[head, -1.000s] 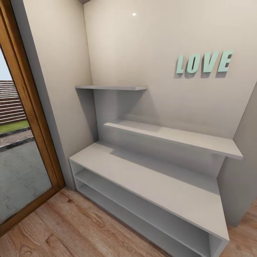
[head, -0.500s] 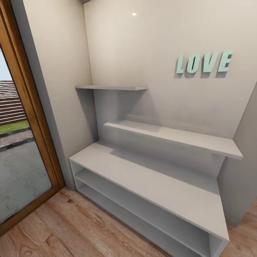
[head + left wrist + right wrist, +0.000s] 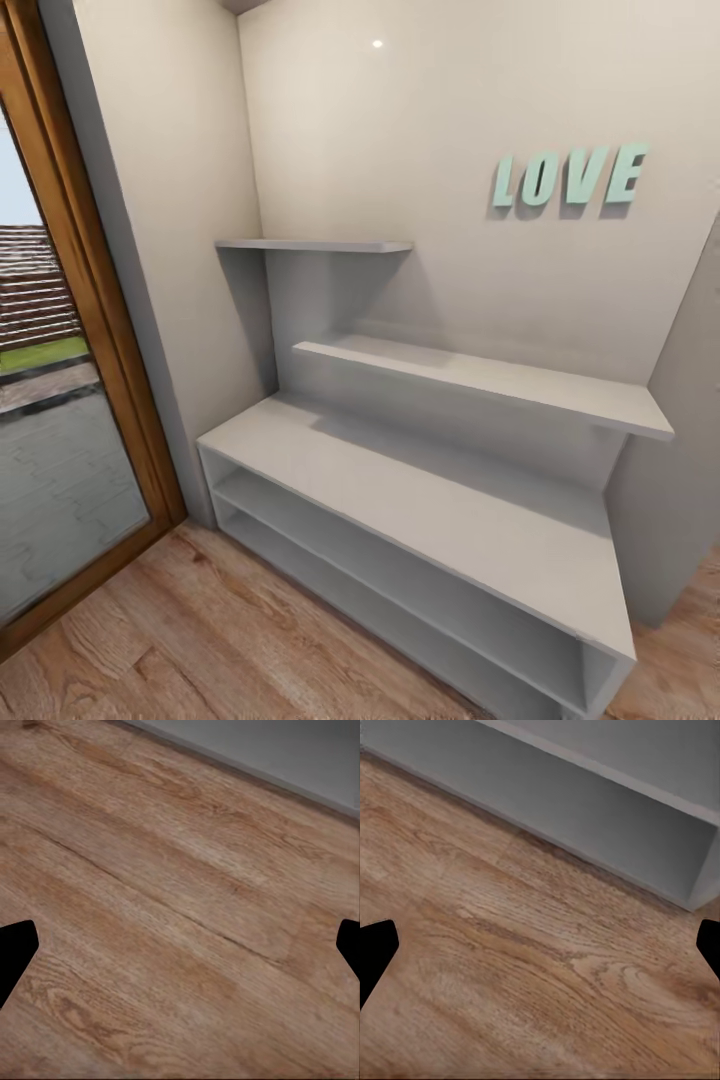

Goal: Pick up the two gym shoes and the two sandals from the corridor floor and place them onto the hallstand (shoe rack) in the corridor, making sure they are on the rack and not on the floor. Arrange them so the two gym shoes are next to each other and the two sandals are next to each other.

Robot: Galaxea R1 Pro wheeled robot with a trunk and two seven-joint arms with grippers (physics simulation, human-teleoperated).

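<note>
So from the head view the hallstand (image 3: 430,500) sits tucked into the corner, pale grey, with its wide bench top bare, two low open shelves under it, and two staggered floating shelves above it on the wall. Mint green LOVE letters (image 3: 568,176) hang on the wall up to the right of the upper shelves. To the left there's a glass door with a brown wooden frame (image 3: 95,300), paving and a bit of grass visible outside. The corridor floor (image 3: 200,640) runs along the front of the rack, light brown planks with lots of grain. In the left wrist view the left gripper (image 3: 180,945) has its dark fingertips (image 3: 15,949) poking in at the two edges of the picture, spread wide with nothing between them, just bare plank below and a strip of grey base along the far edge. The right gripper (image 3: 540,945) is the same deal, jaws spread wide and holding nothing, hanging over the floor with the open bottom shelf of the rack (image 3: 607,810) near and straight ahead of the fingers, its end panel in shot too. The rack isn't between either set of jaws, it's just in front of them.
</note>
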